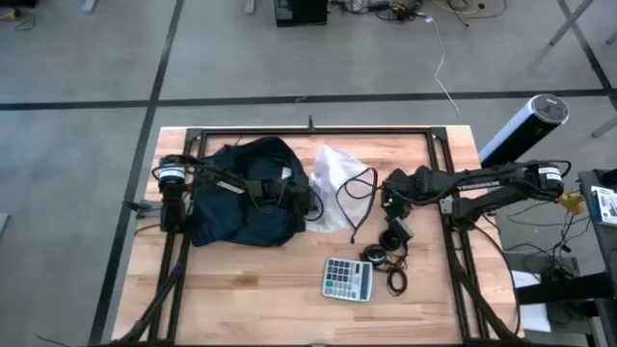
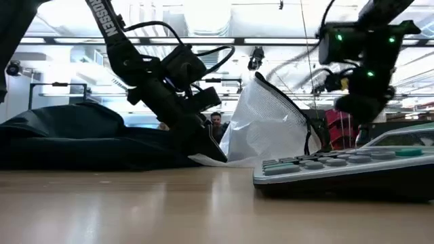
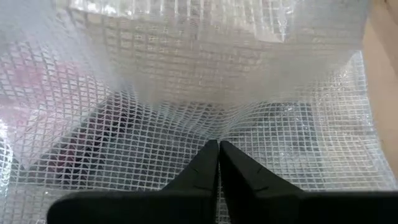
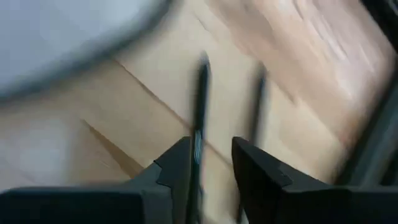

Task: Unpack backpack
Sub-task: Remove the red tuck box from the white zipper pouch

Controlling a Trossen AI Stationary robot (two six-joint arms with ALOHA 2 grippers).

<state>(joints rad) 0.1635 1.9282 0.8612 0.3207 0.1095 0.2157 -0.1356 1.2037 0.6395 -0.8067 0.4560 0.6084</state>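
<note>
- We see the backpack lying slumped on the left half of the wooden table, a dark navy, floppy mass; in the low view it shows as a low dark heap.
- Touching the backpack's right side lies a silvery-white mesh pouch, partly raised; in the low view it stands up as a crumpled peak.
- The left gripper reaches across the backpack to the pouch's edge nearest the backpack. In the left wrist view its two dark fingers are pressed together with the gridded plastic puckering at their tips, so we read it as pinched shut on the pouch.
- The pouch's black-trimmed edge curves along its far side from the backpack.
- The right gripper hangs on the far side of the pouch from the backpack. In the right wrist view its fingers stand a little apart, with a thin, straight dark stick between them; we cannot tell whether they grip it.
- In front of the pouch, toward the table's front edge, sits a grey calculator, which fills the near right of the low view.
- Just beside the calculator, on its side away from the backpack, lie small black headphones with a coiled cord.
</note>
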